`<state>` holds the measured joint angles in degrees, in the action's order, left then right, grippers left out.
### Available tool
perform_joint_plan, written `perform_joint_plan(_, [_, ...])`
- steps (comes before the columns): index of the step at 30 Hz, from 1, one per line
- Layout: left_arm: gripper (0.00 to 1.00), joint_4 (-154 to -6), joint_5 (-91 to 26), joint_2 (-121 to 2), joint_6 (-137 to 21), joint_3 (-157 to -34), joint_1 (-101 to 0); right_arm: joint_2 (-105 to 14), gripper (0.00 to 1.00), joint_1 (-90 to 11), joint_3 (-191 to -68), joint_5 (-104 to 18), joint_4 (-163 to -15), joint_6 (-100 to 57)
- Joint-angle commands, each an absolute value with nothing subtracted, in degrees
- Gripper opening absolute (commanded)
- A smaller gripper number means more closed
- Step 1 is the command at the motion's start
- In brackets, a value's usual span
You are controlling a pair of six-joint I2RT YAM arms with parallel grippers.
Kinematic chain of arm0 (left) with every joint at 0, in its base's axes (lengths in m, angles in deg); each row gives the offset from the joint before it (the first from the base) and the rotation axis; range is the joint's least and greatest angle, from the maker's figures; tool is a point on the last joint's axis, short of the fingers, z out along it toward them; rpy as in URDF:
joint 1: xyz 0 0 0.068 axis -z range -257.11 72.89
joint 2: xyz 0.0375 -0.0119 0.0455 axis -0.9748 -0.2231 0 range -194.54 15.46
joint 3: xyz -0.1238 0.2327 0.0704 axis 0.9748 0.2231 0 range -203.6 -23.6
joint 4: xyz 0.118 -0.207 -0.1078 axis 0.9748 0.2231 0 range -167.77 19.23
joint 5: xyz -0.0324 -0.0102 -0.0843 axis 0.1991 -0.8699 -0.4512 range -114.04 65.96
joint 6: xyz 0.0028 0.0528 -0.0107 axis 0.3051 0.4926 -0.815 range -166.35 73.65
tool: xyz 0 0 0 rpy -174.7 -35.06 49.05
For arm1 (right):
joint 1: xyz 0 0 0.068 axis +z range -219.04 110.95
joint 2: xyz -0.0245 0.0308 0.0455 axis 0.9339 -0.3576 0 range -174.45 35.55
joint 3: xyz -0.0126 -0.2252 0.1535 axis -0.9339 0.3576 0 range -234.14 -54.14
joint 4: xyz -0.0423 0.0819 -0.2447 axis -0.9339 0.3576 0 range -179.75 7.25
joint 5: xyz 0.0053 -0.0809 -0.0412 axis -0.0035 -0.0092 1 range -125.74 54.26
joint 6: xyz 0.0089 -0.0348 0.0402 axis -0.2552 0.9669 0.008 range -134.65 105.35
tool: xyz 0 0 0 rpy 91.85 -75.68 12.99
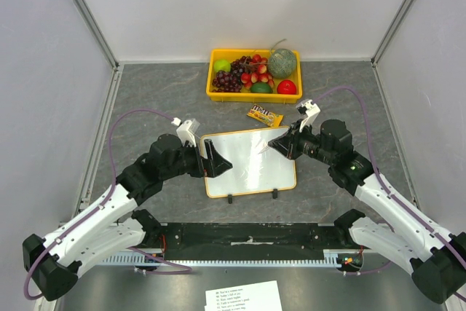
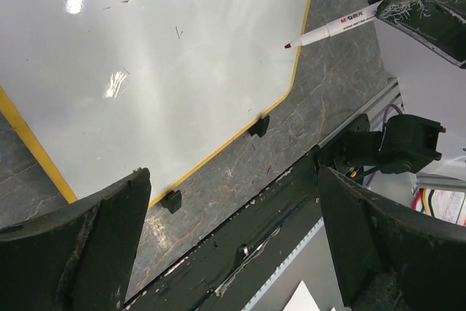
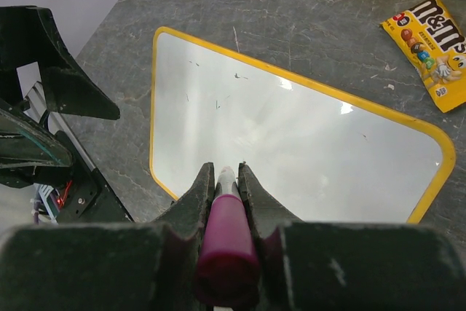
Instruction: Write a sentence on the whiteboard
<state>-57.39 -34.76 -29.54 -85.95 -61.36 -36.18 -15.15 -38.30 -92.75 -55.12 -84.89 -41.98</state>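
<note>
Glossy white and yellow-framed, the small whiteboard (image 1: 251, 169) lay flat on the grey tabletop (image 1: 156, 92), probably light and apt to slide, best steadied by its frame, near which the left gripper (image 1: 212, 156) hovered with fingers spread wide while the right gripper (image 1: 280, 142) pinched a slim white marker (image 2: 331, 28).

Robot lab test cell, not a home or shop. Grey stone-look bench (image 1: 145, 92) boxed in by plain white panels (image 1: 44, 71) on the left, right and far sides, held in aluminium posts (image 1: 82, 9). Left arm (image 1: 102, 223) and right arm (image 1: 393, 209) bolted to a black rail (image 1: 247, 234) at the near edge, purple cable (image 1: 111, 147) looped loose. Staged props only: yellow bin (image 1: 240, 97) of fruit far centre, candy packet (image 1: 264, 115), whiteboard (image 1: 251, 162). Printed sheet (image 1: 244, 296) nearer than the rail.
</note>
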Motion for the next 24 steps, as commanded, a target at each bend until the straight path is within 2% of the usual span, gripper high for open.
perform_joint_plan(1, [1.00,-59.7,-37.1,-29.4,-83.1,-61.0,-37.0,-14.5,0.00,-38.5,-92.0,-54.1,-87.5,-40.7])
perform_joint_plan(24, [1.00,-60.0,-37.4,-31.0,-82.4,-60.9,-37.8,-15.4,0.00,-38.4,-92.1,-53.9,-88.4,-40.2])
